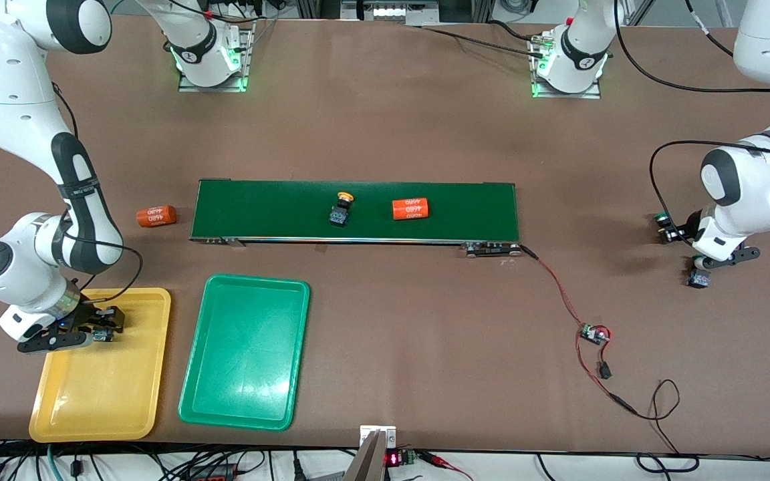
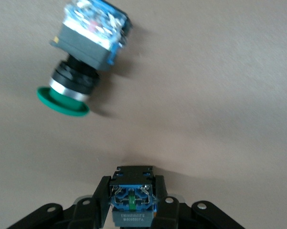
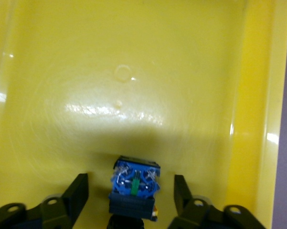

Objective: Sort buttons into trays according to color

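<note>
Brown table [image 1: 385, 120], left end effector [image 2: 132, 202] clenched on a button [image 2: 132, 198], right end effector [image 3: 131, 193] released.

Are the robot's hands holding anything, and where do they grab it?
The left gripper pinches a button by its black-and-blue body. The right gripper is open; a button sits between its fingers in the yellow tray.

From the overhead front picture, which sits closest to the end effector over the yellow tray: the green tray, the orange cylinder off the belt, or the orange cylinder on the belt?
Measured from the right end effector:
1. Green tray, beside the yellow tray.
2. Orange cylinder off the belt, on the table at the belt's end.
3. Orange cylinder on the belt, clearly farthest.
The first two are close.
</note>
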{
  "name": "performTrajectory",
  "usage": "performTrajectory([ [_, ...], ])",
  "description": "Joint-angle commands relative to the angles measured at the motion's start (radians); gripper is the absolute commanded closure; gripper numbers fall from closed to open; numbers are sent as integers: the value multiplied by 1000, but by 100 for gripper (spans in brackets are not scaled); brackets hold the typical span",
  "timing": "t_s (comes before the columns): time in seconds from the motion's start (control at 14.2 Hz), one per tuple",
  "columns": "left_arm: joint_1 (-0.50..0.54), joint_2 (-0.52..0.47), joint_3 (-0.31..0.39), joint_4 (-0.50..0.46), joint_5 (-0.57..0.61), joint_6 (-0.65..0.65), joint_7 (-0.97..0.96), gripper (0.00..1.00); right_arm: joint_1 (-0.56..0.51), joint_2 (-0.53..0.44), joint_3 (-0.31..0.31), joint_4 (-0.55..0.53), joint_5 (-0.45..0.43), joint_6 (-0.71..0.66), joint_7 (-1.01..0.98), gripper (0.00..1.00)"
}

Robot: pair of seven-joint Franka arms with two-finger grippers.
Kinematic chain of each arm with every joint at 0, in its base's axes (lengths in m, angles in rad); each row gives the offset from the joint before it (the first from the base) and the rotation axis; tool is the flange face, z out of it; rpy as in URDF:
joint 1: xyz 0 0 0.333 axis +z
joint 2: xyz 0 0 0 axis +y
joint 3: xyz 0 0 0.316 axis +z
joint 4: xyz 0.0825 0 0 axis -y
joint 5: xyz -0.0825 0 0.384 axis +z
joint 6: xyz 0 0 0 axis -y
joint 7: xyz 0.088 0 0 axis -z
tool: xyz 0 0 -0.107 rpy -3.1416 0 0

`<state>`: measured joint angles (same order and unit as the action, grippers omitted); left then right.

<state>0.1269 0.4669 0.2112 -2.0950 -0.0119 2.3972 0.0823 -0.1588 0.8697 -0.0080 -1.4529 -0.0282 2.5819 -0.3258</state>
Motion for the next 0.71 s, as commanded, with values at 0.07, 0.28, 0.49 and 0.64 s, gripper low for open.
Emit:
performTrajectory([
  [0.07, -10, -92, -59, 15, -22, -121, 2, 78, 33, -127, 8, -81, 1, -52, 72, 0],
  [0.28, -16, -120, -176, 42, -23, -133, -13, 78, 67, -263, 8, -124, 1, -269, 197, 0],
  [0.49, -59, -117, -251, 130, -23, -243, -99, 78, 97, -412, 10, -179, 8, -497, 286, 0],
  [0.64, -61, -119, -333, 171, -25, -300, -200, 78, 134, -506, 8, -242, 48, -535, 306, 0],
])
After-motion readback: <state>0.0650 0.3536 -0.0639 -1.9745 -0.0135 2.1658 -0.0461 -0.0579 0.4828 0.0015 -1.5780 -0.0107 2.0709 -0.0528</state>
